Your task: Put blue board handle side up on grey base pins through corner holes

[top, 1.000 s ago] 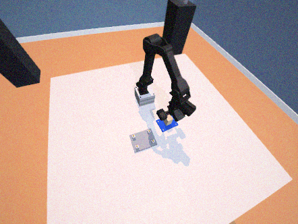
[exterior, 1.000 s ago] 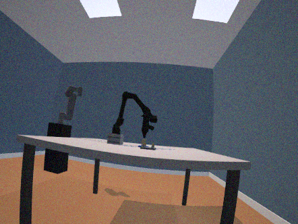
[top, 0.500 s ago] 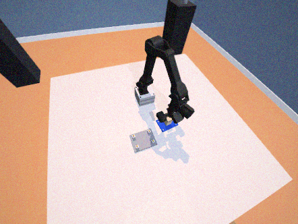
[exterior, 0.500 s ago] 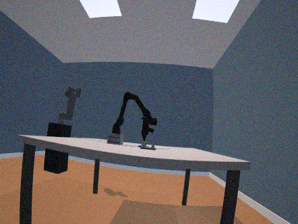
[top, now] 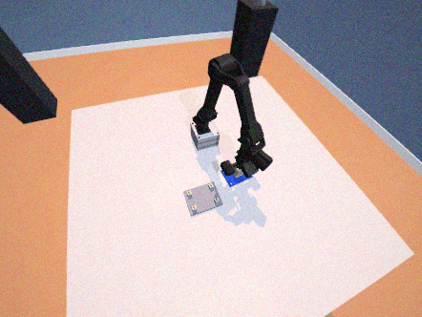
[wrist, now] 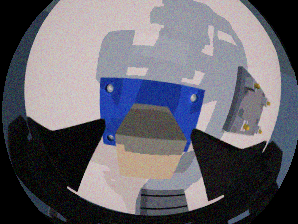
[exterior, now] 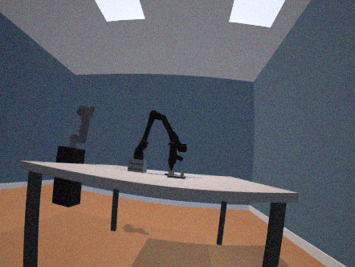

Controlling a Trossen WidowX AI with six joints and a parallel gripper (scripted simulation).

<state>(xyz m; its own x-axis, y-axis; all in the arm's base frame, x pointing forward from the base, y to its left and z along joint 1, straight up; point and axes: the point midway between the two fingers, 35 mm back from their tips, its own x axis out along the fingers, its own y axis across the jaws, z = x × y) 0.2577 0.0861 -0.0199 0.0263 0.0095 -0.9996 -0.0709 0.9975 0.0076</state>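
1. The blue board [top: 234, 181] [exterior: 166, 174] [wrist: 150, 92], the landmark of this legend, lies on the table, handle side up and off its base. Three corner holes are visible in the wrist view; the fourth cannot be made out.
2. On top of the board stands the square handle [top: 238, 173] [wrist: 150, 145], pale on its lit side and grey-brown above.
3. Over the board, the gripper [top: 238, 169] [exterior: 172, 168] [wrist: 149, 128] points down with its two black fingers spread practically to their full extent, one to each side of the handle. It has hold of nothing.
4. Near the board, and apart from it, sits the grey base [top: 202, 198] [exterior: 177, 177] [wrist: 239, 100]. Its four posts carry gold pins, all uncovered.
5. Farther from the board, the grey mounting block [top: 207, 139] [exterior: 137, 166] [wrist: 164, 202] supports the black arm [top: 244, 102] [exterior: 147, 129], which arches up and back down towards the board.
6. Around the board spreads the pale table [top: 143, 263] [exterior: 120, 178] [wrist: 60, 75]; beyond it are an orange floor [top: 29, 191] [exterior: 132, 221] and blue walls [top: 143, 19] [exterior: 201, 100].
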